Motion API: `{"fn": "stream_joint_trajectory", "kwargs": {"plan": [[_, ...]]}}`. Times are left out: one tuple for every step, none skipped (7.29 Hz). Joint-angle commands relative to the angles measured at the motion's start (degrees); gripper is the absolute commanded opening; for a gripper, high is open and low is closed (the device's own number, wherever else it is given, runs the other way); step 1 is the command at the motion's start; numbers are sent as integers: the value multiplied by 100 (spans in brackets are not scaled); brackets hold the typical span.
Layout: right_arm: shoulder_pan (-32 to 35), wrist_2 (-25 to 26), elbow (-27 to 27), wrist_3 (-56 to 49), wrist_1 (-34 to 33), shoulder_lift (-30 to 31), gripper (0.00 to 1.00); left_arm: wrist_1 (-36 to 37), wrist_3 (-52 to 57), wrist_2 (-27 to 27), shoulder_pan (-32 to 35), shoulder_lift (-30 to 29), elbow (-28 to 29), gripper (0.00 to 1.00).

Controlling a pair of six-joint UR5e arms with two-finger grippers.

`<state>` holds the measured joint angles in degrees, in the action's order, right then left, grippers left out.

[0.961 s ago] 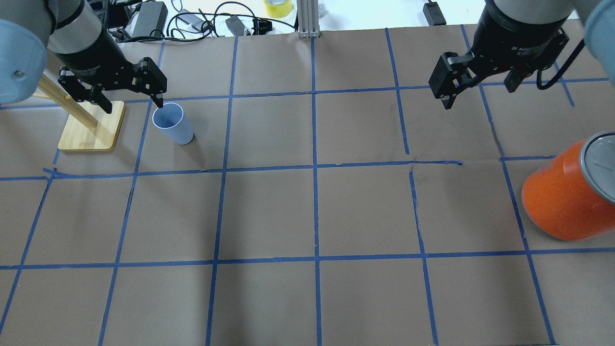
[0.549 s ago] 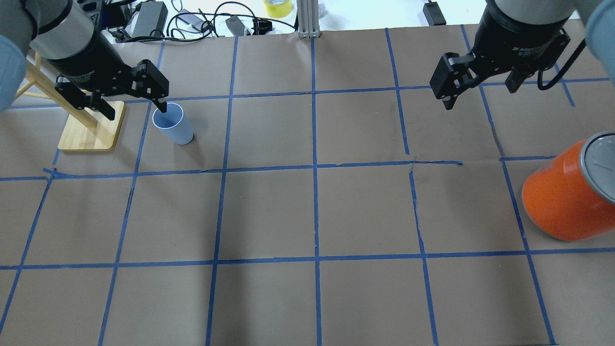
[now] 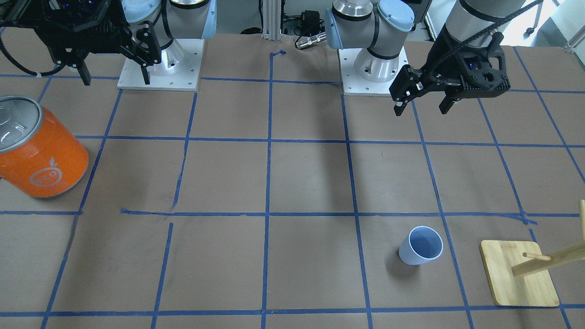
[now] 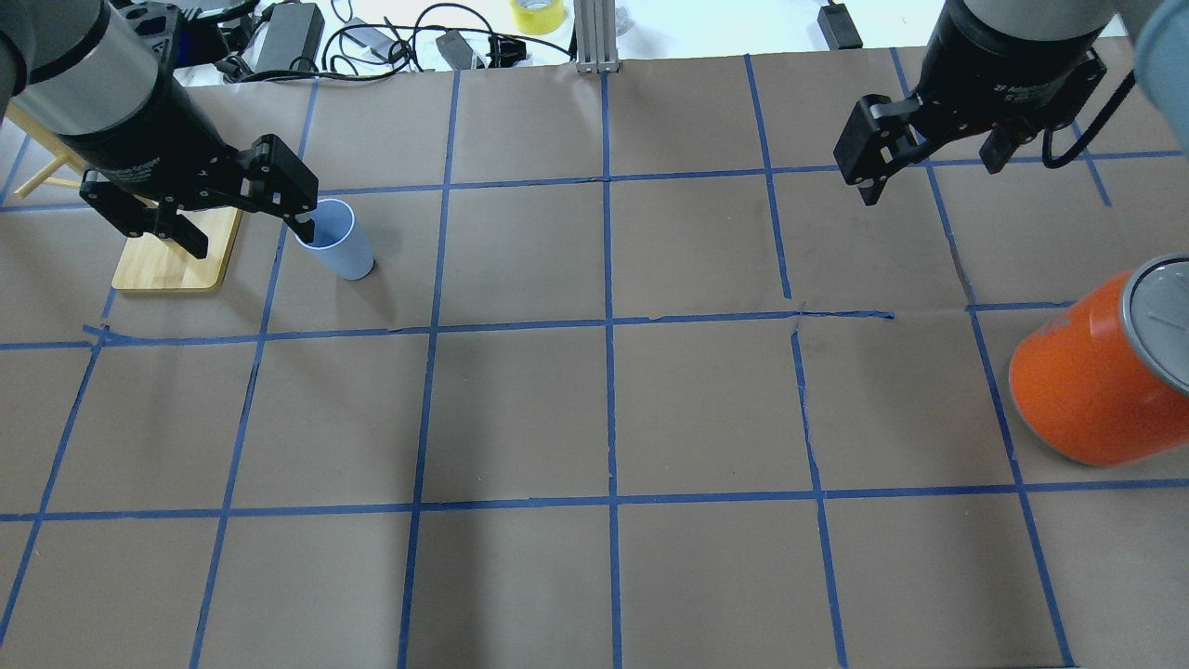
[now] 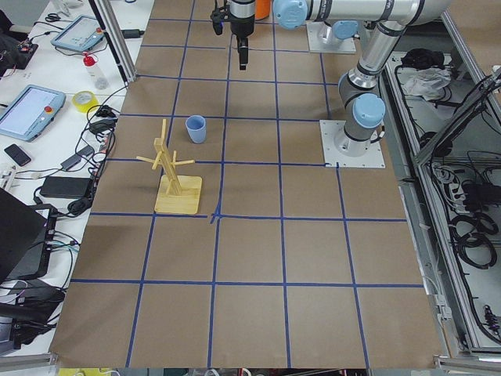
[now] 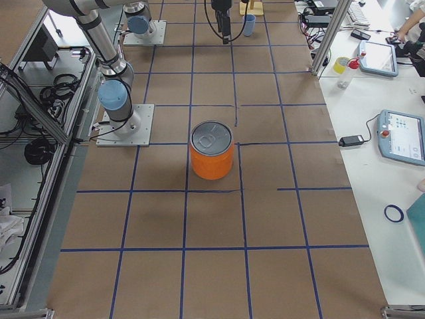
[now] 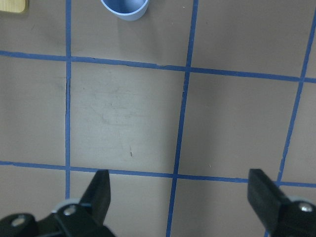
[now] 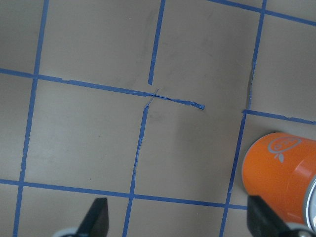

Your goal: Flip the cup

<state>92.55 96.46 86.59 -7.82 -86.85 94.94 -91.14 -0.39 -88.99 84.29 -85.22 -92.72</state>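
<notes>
The pale blue cup stands upright, mouth up, on the brown paper next to the wooden stand; it also shows in the front view and at the top edge of the left wrist view. My left gripper is open and empty, held high above the table on the robot's side of the cup, not touching it. One finger overlaps the cup's rim only in the overhead view. My right gripper is open and empty, high over the far right of the table.
A big orange can with a silver lid stands at the right edge, below the right gripper. A wooden peg stand stands just left of the cup. Cables and a yellow tape roll lie beyond the paper's far edge.
My left gripper has pulled back toward the robot and up, staying open. The cup has not moved. The right gripper has hardly moved.
</notes>
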Motion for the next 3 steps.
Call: {"fn": "stream_joint_trajectory", "kwargs": {"plan": [[0,5,-2,9,-7,-2,100,-9,-57,-13,26,23,-97,100],[0,13,-2,17,-8,-2,100,-9,-127,-13,35,-3,-97,100],[0,22,-2,9,53,16,100,-9,-163,-13,35,-20,-106,100]]}}
